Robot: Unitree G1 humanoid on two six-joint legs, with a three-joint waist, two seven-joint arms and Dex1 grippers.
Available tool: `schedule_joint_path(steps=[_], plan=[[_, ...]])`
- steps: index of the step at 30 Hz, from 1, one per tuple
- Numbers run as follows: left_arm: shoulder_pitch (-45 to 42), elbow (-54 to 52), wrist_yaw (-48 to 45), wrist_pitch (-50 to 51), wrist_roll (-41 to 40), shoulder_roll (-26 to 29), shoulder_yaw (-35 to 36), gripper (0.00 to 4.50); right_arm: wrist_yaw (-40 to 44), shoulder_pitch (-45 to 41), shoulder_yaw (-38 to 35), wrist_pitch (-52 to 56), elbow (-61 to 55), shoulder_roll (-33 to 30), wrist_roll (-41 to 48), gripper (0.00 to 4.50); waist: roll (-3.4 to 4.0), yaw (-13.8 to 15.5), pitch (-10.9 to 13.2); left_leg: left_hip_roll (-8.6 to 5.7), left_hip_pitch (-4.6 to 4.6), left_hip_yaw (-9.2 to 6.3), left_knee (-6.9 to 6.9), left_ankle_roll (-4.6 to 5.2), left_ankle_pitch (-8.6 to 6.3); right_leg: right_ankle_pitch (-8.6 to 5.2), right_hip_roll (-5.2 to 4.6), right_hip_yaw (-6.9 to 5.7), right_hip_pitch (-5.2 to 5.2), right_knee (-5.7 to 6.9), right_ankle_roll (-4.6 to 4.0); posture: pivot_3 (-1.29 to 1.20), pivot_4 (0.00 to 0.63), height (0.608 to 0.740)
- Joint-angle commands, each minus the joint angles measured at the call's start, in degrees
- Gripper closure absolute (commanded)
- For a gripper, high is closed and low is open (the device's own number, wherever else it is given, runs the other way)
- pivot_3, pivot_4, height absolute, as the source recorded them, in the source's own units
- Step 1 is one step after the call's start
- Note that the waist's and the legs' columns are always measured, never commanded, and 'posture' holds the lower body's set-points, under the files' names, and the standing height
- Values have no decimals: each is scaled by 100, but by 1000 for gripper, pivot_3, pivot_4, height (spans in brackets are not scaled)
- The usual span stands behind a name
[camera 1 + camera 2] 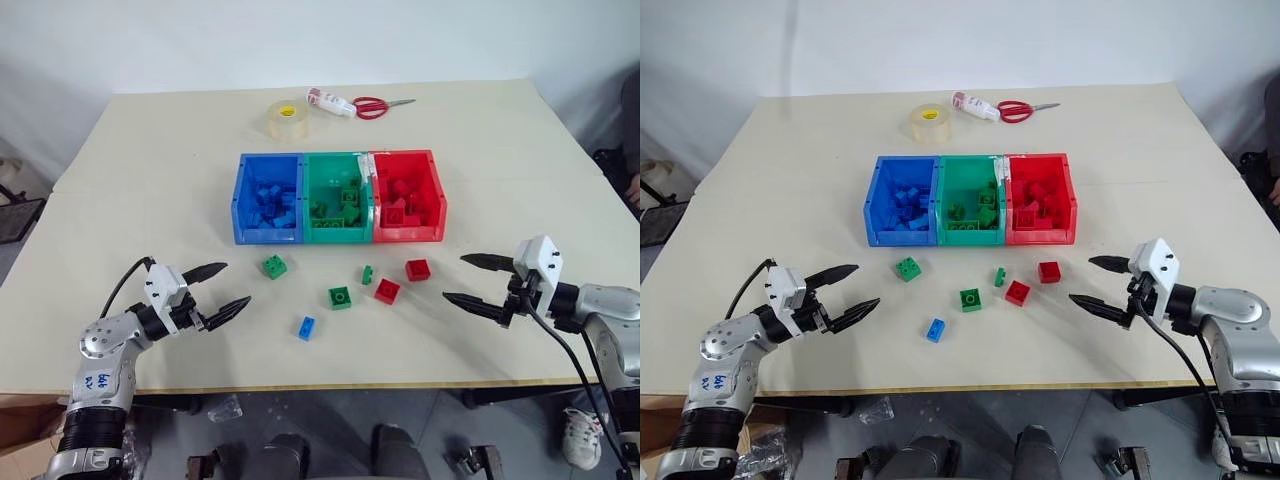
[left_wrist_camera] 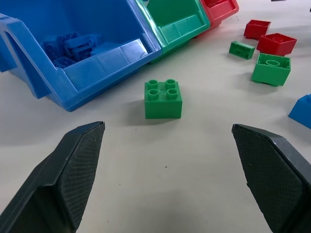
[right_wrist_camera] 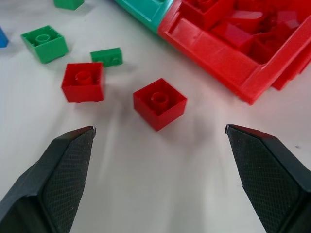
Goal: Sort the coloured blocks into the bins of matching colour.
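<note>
Three joined bins stand mid-table: blue [image 1: 265, 236], green [image 1: 338, 234] and red [image 1: 408, 232], each holding blocks of its own colour. In front of them lie loose blocks: a green one [image 1: 275, 266], a small green one [image 1: 367, 274], another green [image 1: 340, 297], two red ones [image 1: 418, 269] [image 1: 387, 291] and a blue one [image 1: 306, 328]. My left gripper [image 1: 235, 284] hovers open at the near left, facing the green block [image 2: 163, 98]. At the near right my right gripper [image 1: 454, 278] is open and empty, facing a red block [image 3: 160, 103].
A clear tape roll [image 1: 288, 119], a white tube [image 1: 331, 102] and red-handled scissors [image 1: 375, 106] lie at the table's far side. The table's front edge [image 1: 330, 384] runs just below both grippers.
</note>
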Motion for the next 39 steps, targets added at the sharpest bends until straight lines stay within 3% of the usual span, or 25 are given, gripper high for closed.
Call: schedule_joint_path(steps=[1,9,18,23,26,32,39], plan=[[-75,-40,-37,-82,-80,7,48,34,1,46,-207,-3,-232,-10,144,0,0,-2,0,0,0,0,0,0,0,0,0,0,0,0,0,0,150,740],[-226,107,113,167,59,-3,-57,34,-209,226,-302,149,-499,-90,135,0,0,-3,0,1,1,1,0,0,0,0,1,0,0,2,0,0,150,740],[-495,618,-432,20,-61,-17,-98,34,-288,1712,-1413,644,-1389,-580,276,0,0,106,0,-1,0,6,4,2,-1,1,-1,-1,-3,-4,0,0,150,740],[-525,689,-644,-46,-218,-125,-50,34,-399,1958,-1546,1004,-1819,-619,341,0,-1,95,0,6,4,18,4,0,-4,1,0,0,-5,-6,0,0,150,740],[-480,637,-674,-115,-259,-184,-21,34,-365,1754,-1301,1152,-1930,-642,339,0,-2,98,1,6,5,19,5,0,-4,1,0,0,-5,-6,0,0,150,740],[7,186,-885,-281,-370,-168,29,34,-269,468,-210,1353,-1468,-535,47,0,-3,23,1,11,7,24,5,0,-4,2,0,-1,-5,-5,0,0,150,740],[541,-465,-606,-202,-398,-171,156,34,26,-1065,952,713,299,-13,-688,0,-11,-5,2,14,2,21,7,0,-6,7,2,-6,-6,2,-7,0,150,740]])
